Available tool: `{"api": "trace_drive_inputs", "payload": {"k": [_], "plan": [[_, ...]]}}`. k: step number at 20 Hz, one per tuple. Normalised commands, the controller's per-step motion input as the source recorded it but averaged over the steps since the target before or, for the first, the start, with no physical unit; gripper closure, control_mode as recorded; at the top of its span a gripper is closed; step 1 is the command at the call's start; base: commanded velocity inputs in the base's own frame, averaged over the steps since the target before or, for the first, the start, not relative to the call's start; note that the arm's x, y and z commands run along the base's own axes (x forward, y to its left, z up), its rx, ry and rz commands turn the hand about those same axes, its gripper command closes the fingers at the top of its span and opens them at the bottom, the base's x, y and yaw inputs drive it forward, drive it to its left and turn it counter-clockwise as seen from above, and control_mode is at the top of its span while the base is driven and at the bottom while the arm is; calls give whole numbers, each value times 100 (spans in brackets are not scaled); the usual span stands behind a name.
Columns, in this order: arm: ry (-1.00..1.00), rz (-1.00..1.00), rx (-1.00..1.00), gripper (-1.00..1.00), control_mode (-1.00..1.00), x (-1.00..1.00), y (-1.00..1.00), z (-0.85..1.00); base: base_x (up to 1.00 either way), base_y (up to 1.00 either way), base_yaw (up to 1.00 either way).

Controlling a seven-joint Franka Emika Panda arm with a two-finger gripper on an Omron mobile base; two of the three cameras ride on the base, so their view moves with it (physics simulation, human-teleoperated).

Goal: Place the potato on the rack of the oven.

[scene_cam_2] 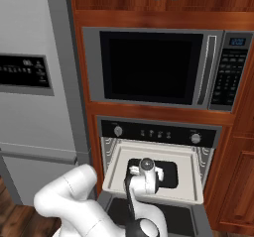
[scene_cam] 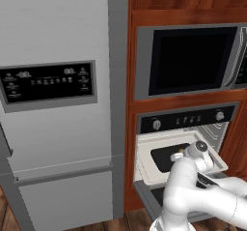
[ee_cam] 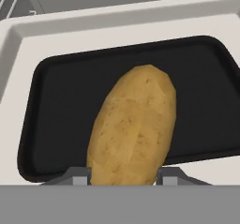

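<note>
My fingers [ee_cam: 123, 175] are closed on the potato [ee_cam: 133, 127], one fingertip showing at each side of its lower end in the hand view. The potato is yellowish-brown and oval, and it points away from me over the rack [ee_cam: 61, 96], a dark, flat tray with rounded corners. I cannot tell whether it touches the rack. The rack lies in a pale cream surround, pulled forward out of the oven [scene_cam_2: 158, 132]. In the left base view a bit of the potato [scene_cam: 179, 151] peeps out past my hand, over the rack [scene_cam: 164, 156]. In the right base view my hand hangs over the middle of the rack [scene_cam_2: 169, 174]. The oven [scene_cam: 185, 120] has a black control strip with a silver knob at each end. A microwave [scene_cam_2: 149, 67] sits just above it, set in red-brown wood. A tall grey fridge [scene_cam: 53, 99] stands to the left.
</note>
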Motion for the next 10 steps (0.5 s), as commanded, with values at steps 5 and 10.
{"api": "trace_drive_inputs", "payload": {"k": [5, 10], "plan": [[0, 0, 0, -100, -100, 16, -11, -23, 0, 0, 0], [0, 0, 0, -100, -100, 20, -2, -11, 0, 0, 0]]}}
